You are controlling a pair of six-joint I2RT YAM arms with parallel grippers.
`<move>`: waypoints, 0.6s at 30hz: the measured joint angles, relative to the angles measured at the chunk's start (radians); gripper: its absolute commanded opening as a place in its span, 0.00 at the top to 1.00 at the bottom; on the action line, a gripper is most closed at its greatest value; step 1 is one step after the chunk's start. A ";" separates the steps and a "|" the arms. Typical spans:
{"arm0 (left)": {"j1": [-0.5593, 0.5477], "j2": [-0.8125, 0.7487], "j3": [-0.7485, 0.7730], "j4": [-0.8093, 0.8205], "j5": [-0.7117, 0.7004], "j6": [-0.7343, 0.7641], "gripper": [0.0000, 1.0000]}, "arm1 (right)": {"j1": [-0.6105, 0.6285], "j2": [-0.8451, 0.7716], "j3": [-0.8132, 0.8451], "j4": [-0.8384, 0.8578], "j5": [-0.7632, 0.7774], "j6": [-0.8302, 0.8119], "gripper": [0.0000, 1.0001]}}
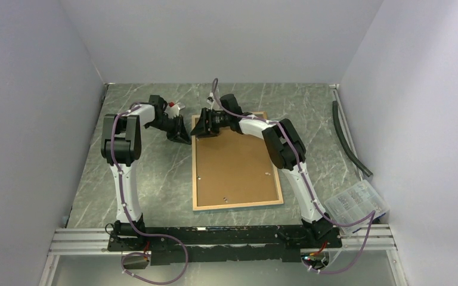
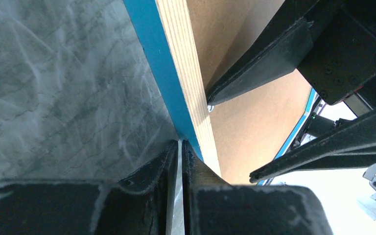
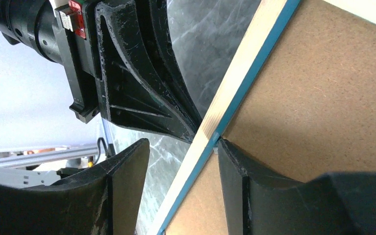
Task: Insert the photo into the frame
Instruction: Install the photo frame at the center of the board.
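Observation:
The frame lies face down mid-table, pale wood rim up, with the brown backing board set in it. The photo is hidden. My left gripper is shut, its tips against the outside of the frame's far left corner, on the turquoise and wood edge. My right gripper is open and is at the inner side of the same rim: one finger rests on the backing board inside the rim, the other is raised in the air above the frame. The left gripper's fingers show just beyond it.
A clear plastic box sits at the near right by the right arm's base. A black hose runs along the right wall. White walls close in the table on three sides. A metal rail runs along the near edge.

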 measured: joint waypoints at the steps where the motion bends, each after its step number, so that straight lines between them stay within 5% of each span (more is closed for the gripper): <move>1: 0.000 -0.001 -0.003 0.000 0.004 0.003 0.85 | 0.002 -0.006 0.000 -0.016 0.002 -0.015 0.40; 18: -0.009 -0.019 -0.032 -0.023 0.011 0.044 0.86 | 0.012 -0.022 0.120 -0.305 0.092 -0.263 0.38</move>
